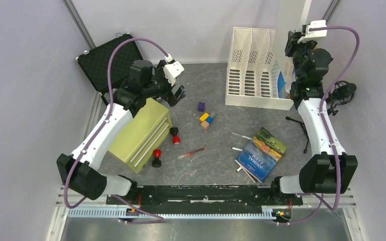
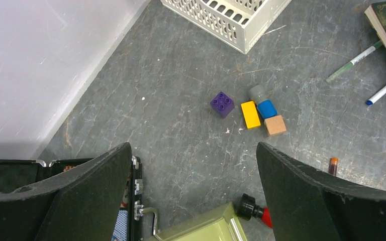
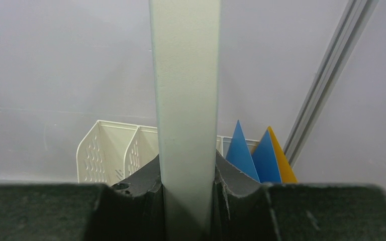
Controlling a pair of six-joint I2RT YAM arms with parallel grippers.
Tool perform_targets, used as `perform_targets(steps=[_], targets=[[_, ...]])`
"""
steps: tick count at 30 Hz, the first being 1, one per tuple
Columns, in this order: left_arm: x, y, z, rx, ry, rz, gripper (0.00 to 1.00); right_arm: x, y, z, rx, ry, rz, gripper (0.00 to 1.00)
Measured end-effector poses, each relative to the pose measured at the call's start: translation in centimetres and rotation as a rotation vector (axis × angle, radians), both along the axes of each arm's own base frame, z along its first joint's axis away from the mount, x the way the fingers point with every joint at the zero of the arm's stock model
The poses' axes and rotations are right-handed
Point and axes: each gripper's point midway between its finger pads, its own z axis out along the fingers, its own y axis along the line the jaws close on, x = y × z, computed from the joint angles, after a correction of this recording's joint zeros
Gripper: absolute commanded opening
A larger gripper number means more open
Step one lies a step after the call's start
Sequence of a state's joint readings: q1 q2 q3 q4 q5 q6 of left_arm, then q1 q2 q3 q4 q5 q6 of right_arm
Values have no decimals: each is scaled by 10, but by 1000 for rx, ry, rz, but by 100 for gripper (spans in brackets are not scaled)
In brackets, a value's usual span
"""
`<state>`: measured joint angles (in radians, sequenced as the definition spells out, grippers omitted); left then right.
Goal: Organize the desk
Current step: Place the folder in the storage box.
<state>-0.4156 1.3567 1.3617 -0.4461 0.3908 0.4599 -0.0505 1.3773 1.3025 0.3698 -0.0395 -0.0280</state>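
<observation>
The desk [image 1: 216, 168] is dark grey with stone-like veining. My left gripper [image 1: 177, 94] hangs open and empty above its back left part, over bare desk [image 2: 193, 150] to the right of the black case and the yellow-green cabinet. My right gripper [image 1: 295, 44] is raised at the back right, shut [image 3: 188, 173] on a pale flat upright panel [image 3: 186, 90], which also shows in the top view [image 1: 305, 12]. Its full shape is hidden.
A white file organiser [image 1: 254, 70] stands at the back, with blue and yellow sheets [image 3: 261, 155]. Small coloured blocks [image 2: 251, 113], a purple brick [image 2: 222, 104], pens [image 1: 241, 136], a book [image 1: 261, 153], a red tube [image 1: 191, 153] and two red-black knobs [image 1: 175, 135] lie about. A cabinet [image 1: 140, 133] and an open case [image 1: 108, 60] are on the left.
</observation>
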Motion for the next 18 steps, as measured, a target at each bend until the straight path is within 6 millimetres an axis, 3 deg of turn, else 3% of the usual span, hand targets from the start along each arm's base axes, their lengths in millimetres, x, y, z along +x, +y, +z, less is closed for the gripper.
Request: perform_targets(steps=[7, 12, 18], targets=[[2, -1, -5, 0, 15, 3, 100, 13, -1, -23, 7, 8, -2, 0], [6, -3, -10, -4, 35, 8, 100, 23, -1, -52, 15, 26, 0, 0], [9, -6, -17, -2, 53, 7, 100, 20, 0, -85, 44, 4, 6, 0]])
